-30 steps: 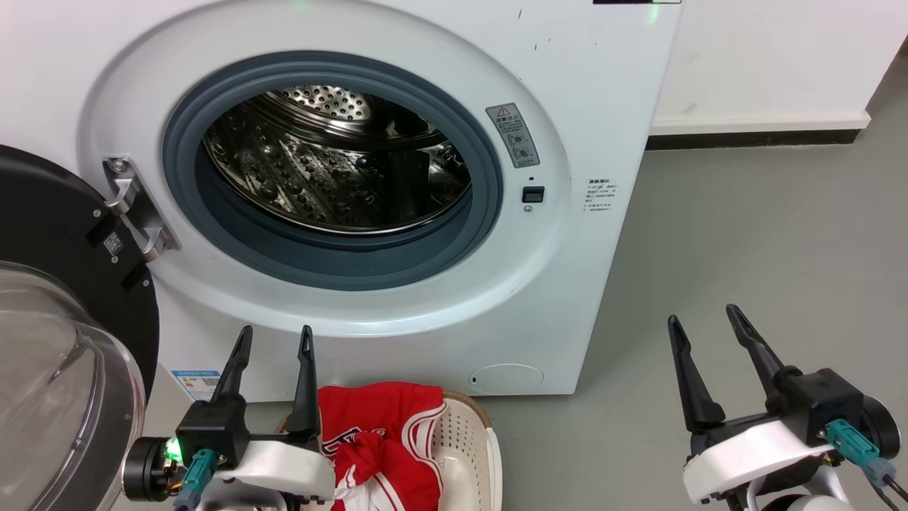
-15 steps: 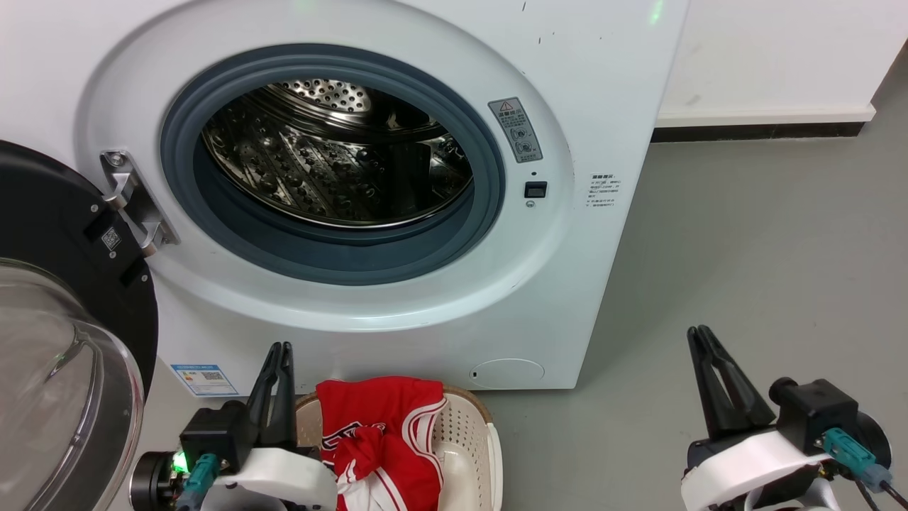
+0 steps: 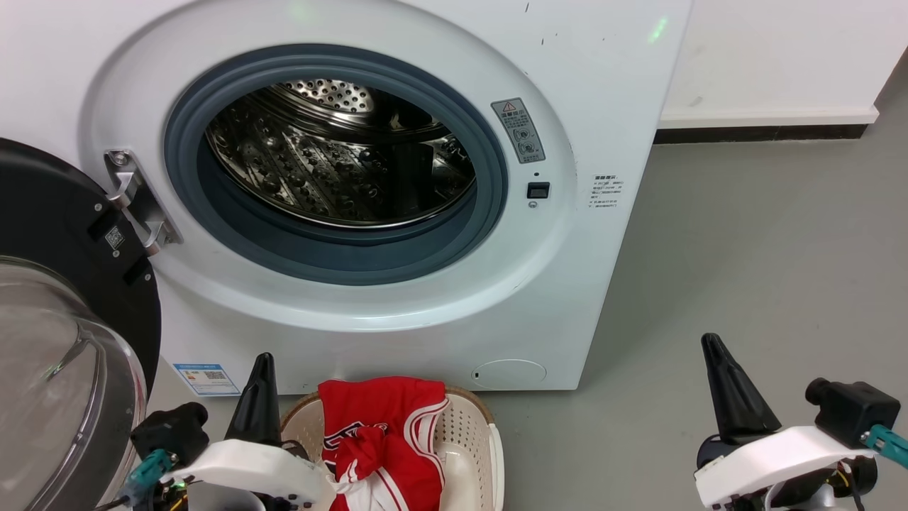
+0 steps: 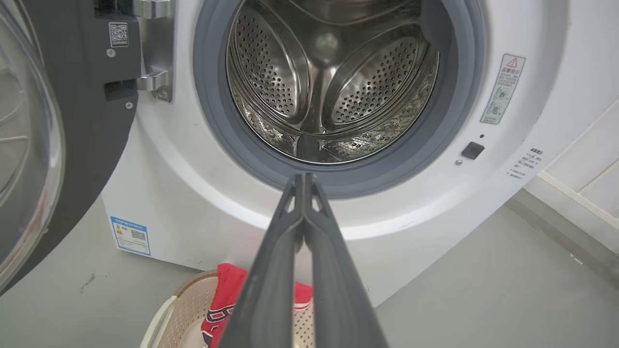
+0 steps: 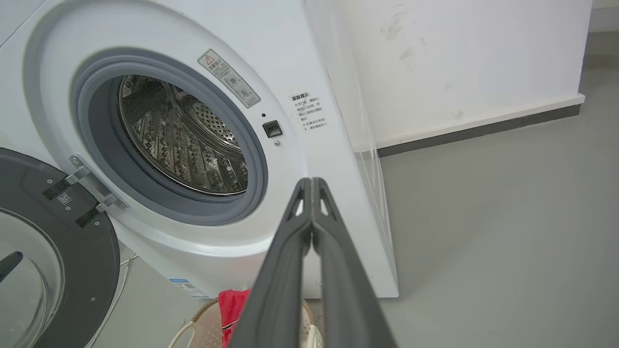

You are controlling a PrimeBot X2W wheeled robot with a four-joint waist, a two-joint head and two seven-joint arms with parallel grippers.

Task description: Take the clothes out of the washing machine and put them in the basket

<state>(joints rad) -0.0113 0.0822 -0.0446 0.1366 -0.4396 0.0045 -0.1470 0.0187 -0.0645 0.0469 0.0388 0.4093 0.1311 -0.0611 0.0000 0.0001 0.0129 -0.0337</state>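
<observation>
— Where do we find the soft red clothes (image 3: 383, 440)?

— We see them heaped in the small cream plastic basket with perforated sides and a brown rim (image 3: 464, 426). It stands on the grey floor (image 3: 745, 248) just in front of the large white front-loading washing machine (image 3: 589, 92). White stripe trim shows on the top piece; we cannot quite tell whether a second garment lies beneath it.

— And the machine?

— Its round black-rimmed glass door (image 3: 64, 305) hangs open on our left. Through the grey rubber ring (image 3: 333, 262) we look onto the perforated steel drum (image 3: 333, 170).

— Our grippers?

— Our left gripper (image 3: 262, 360) sits just beside the basket's left edge, fingers pressed together on nothing. Our right gripper (image 3: 711, 344) hovers over the floor, well apart to the right, likewise clenched and holding nothing. In both wrist views we see the fingertips meeting.
</observation>
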